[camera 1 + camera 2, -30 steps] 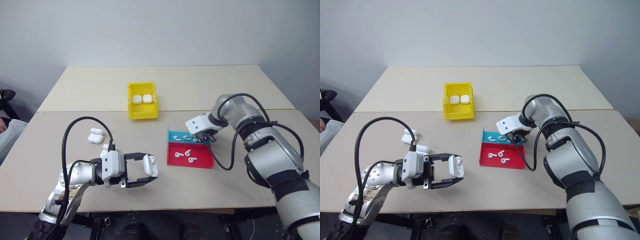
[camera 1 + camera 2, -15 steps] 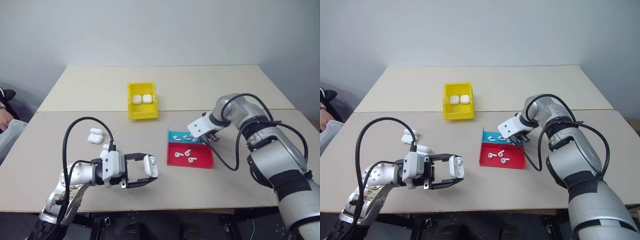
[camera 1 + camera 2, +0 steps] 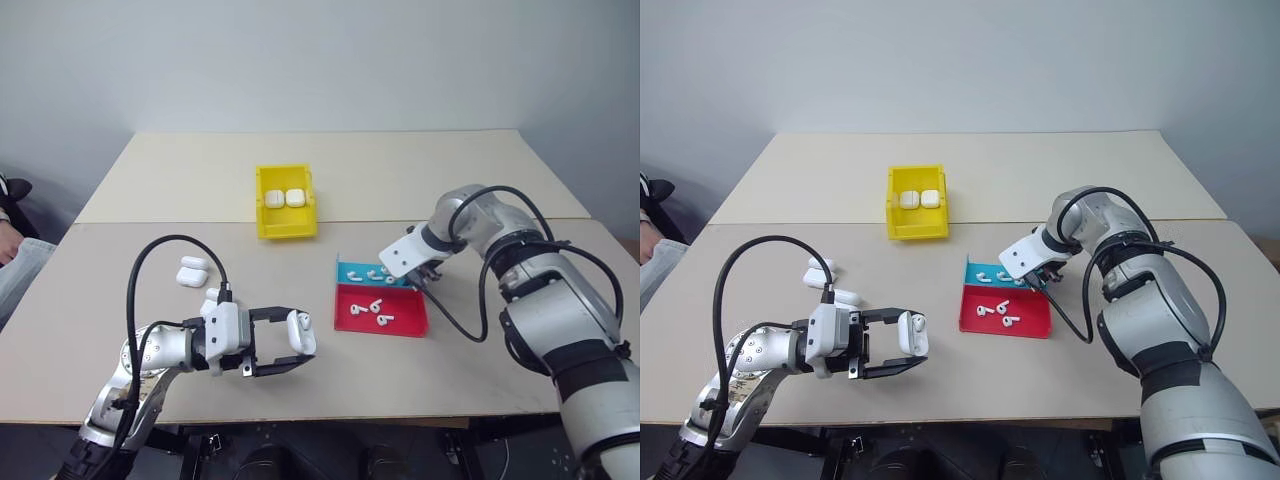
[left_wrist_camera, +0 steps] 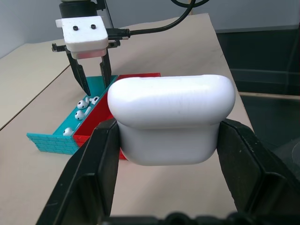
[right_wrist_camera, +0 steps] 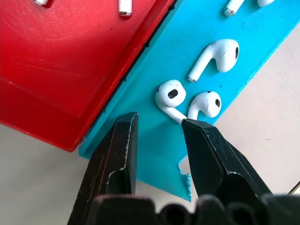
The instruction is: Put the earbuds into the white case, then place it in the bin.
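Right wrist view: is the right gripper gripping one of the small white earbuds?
No, the right gripper stands open over the cyan tray, nothing between its fingers.

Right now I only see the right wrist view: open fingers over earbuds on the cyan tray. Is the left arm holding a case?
Observer: Yes. The left fingers are shut on a white case, held above the table near its front edge.
Operator: Where's the bin from there?
Observer: The yellow bin sits farther back on the table, and two white cases lie inside it.
Operator: Any cases left over?
Observer: Spare cases lie on the table, on the robot's left side, beyond the left arm.
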You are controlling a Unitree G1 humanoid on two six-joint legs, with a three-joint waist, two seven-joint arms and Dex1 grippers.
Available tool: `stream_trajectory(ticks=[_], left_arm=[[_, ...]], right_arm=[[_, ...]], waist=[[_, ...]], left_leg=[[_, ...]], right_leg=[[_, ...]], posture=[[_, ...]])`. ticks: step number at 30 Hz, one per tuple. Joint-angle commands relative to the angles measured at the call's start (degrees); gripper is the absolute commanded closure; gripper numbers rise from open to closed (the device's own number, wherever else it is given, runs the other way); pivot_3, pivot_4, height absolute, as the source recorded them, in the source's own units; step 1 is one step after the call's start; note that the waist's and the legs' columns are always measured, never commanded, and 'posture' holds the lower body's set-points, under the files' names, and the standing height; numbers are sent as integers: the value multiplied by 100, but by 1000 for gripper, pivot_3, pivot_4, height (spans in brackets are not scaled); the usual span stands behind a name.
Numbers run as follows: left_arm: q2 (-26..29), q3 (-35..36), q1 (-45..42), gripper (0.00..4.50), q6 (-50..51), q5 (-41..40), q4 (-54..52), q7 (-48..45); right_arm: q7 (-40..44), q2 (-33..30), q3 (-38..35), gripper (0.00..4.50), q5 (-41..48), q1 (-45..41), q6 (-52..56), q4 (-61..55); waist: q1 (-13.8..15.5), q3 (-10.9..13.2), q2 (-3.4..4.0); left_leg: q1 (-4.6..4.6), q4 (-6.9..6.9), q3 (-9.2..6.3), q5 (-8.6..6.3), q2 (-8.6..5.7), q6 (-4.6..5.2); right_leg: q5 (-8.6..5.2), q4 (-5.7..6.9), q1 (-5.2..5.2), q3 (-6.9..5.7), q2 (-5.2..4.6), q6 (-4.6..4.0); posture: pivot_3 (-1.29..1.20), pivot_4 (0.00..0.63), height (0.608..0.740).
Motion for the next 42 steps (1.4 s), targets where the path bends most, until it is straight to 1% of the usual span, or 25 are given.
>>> stream_trajectory(ticks=[1, 7, 14, 42], left_arm=[[-22, 3, -43, 1708, -118, -23, -81, 37], [-19, 1, -20, 1708, -94, -19, -112, 73], [46, 76, 86, 1708, -107, -21, -167, 102], [87, 97, 276, 1708, -136, 59, -303, 291]], right_arm=[[-66, 18, -151, 2589, 84, -384, 170, -113], [-536, 242, 4, 2589, -143, -586, 382, 106], [-652, 506, -2, 2589, -195, -628, 546, 336], [-1090, 668, 78, 2589, -508, -395, 876, 744]], waist=[[0, 0, 1], [-20, 1, 1], [-19, 1, 2], [-22, 1, 2]], left_leg=[[0, 0, 0, 0, 0, 0], [0, -5, 3, 11, 2, -18], [-1, -5, 6, 12, 1, -20], [-1, -7, 9, 12, 2, -20]], right_leg=[[0, 0, 0, 0, 0, 0], [0, 4, -8, 4, 1, -1], [0, 3, -8, 6, 1, -2], [1, 5, -11, 9, 1, -2]], posture=[[0, 150, 740], [0, 150, 740], [0, 150, 740], [0, 150, 740]])
